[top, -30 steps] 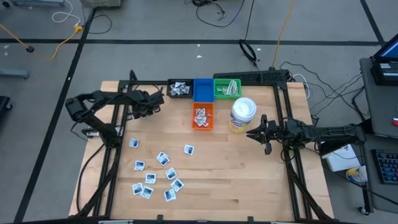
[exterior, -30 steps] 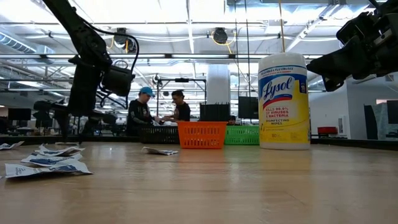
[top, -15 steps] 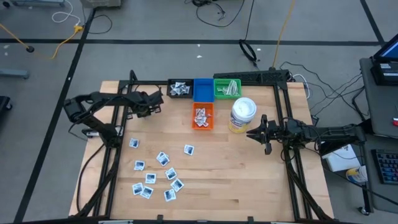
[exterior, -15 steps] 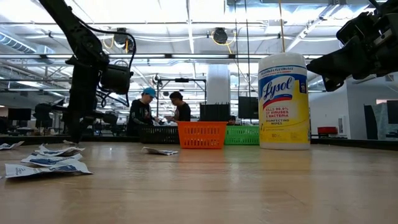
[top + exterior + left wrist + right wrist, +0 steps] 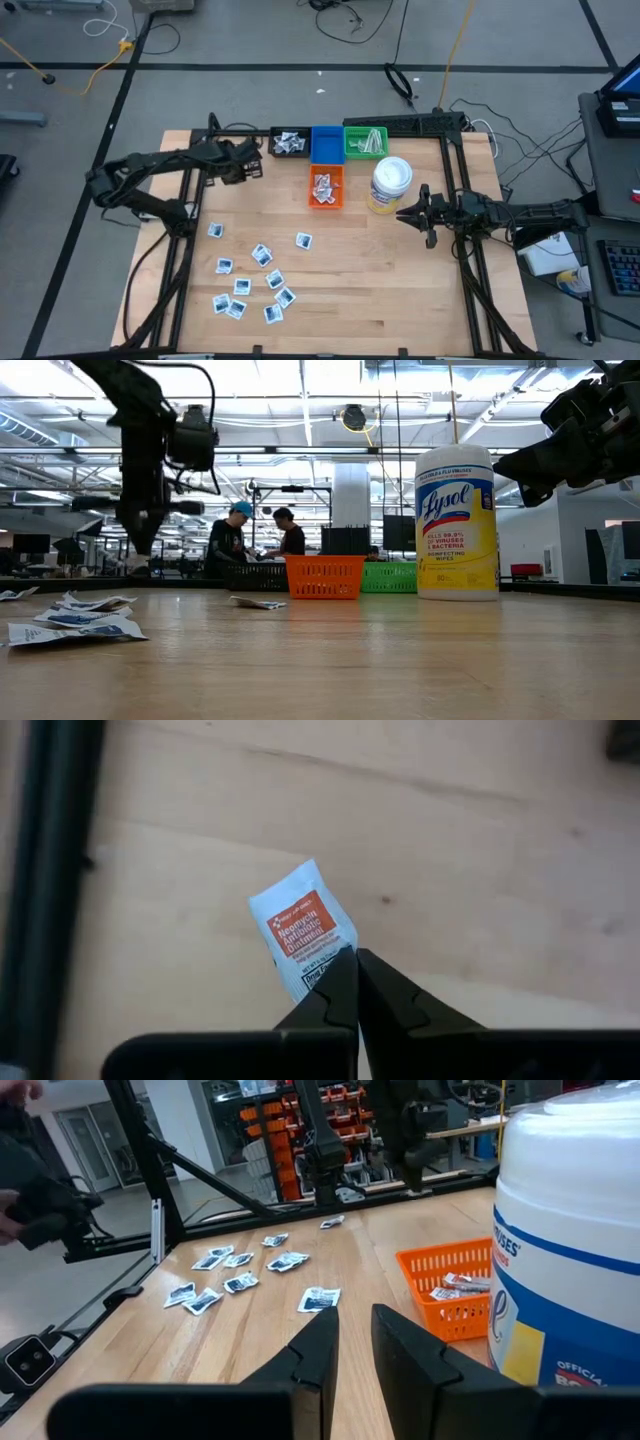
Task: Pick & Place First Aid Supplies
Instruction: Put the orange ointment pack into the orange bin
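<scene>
Now your left gripper [image 5: 352, 982] pinches a packet [image 5: 302, 928] by one corner — lifted clear, so it can travel to a bin [image 5: 326, 186].

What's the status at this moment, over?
Left gripper shut on a packet, raised near the black basket. Right gripper waits beside the wipes tub. Loose packets remain on the table. Nothing in the way.

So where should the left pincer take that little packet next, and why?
Probably toward the orange basket. The left pincer is shut on an ointment packet with red print, lifted off the table, and the orange basket seems to hold similar packets. The right pincer waits beside the wipes tub.
</scene>
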Controlling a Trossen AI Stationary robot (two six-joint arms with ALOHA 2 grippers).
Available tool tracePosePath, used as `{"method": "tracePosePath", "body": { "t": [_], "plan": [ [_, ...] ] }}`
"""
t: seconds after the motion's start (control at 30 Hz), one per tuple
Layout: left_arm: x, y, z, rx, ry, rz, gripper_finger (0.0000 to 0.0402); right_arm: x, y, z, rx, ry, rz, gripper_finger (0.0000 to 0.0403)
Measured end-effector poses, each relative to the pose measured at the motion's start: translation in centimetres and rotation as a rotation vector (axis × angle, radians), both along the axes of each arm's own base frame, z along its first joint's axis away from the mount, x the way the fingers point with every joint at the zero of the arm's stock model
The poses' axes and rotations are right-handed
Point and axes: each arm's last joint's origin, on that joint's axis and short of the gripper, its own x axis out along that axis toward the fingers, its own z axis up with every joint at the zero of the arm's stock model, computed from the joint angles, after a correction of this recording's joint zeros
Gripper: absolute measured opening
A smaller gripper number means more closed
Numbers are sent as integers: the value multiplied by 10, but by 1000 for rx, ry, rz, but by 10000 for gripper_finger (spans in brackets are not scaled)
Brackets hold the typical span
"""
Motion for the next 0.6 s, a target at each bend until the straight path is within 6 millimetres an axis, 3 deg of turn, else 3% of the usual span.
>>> {"method": "tracePosePath", "body": {
  "t": [0.4,0.6],
  "plan": [
    [10,-1,58,-43,1,-115,1,0,0,0,0,0,0,59],
    [18,-4,74,-37,-33,-142,0,0,0,0,0,0,0,59]
  ]
}}
